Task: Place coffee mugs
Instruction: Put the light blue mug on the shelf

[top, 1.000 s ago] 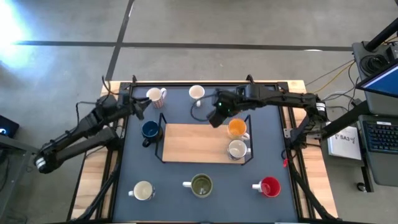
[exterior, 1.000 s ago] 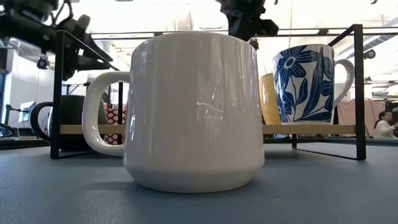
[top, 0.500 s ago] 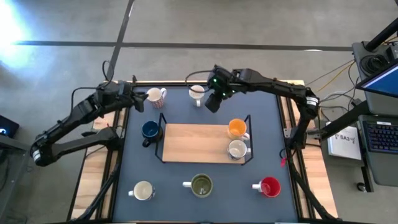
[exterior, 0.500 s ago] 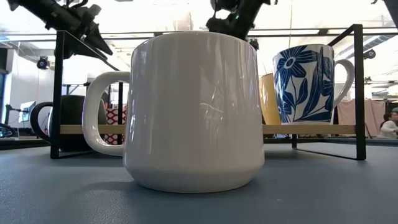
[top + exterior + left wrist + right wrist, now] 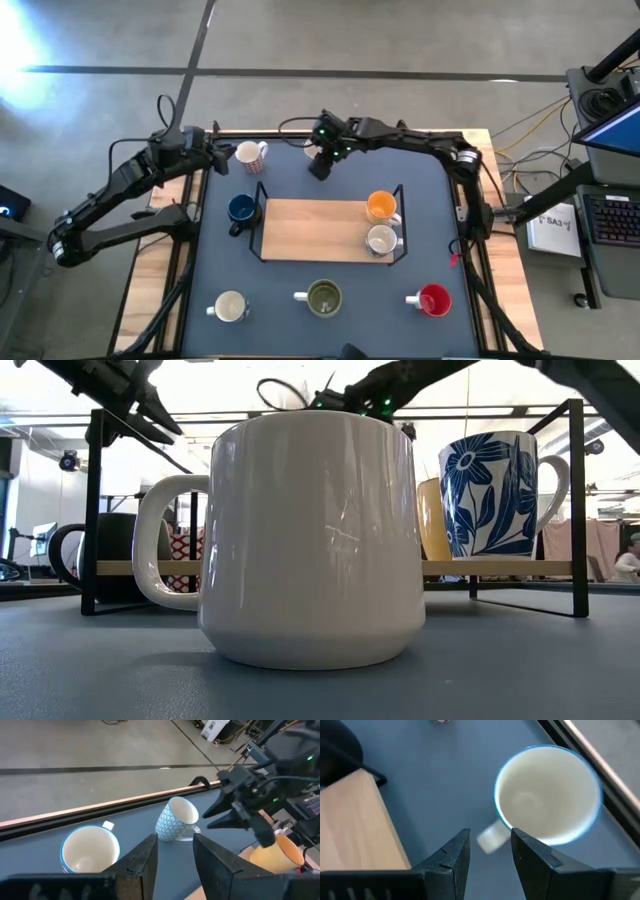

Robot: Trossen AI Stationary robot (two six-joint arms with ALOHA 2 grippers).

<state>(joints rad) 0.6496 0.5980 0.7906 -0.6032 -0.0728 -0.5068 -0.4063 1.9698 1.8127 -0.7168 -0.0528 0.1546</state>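
In the high view my right gripper [image 5: 320, 166] is open over the table's far edge, covering most of a blue-rimmed white mug [image 5: 313, 146]. In the right wrist view that mug [image 5: 547, 802] stands upright, its handle [image 5: 492, 836] just beyond the gap of my right gripper [image 5: 490, 857]. My left gripper [image 5: 216, 156] is open, left of the mug with reddish markings [image 5: 250, 153]. The orange mug [image 5: 380, 206] and a white mug [image 5: 380, 240] stand on the rack. The dark blue mug [image 5: 240, 209], cream mug [image 5: 229, 306], olive mug [image 5: 323, 297] and red mug [image 5: 434, 299] stand on the mat.
A black wire rack with a wooden board [image 5: 310, 230] fills the table's middle; its left half is bare. In the low view a big white mug [image 5: 310, 540] stands close in front of the rack's frame [image 5: 577, 510]. Wooden table rims flank the dark mat [image 5: 290, 275].
My right gripper has swung from above the rack's far side, beside the orange mug, toward the table's far left and now hangs over the white mug at the far edge. My left gripper has risen a little near the far left corner. No mug has moved.
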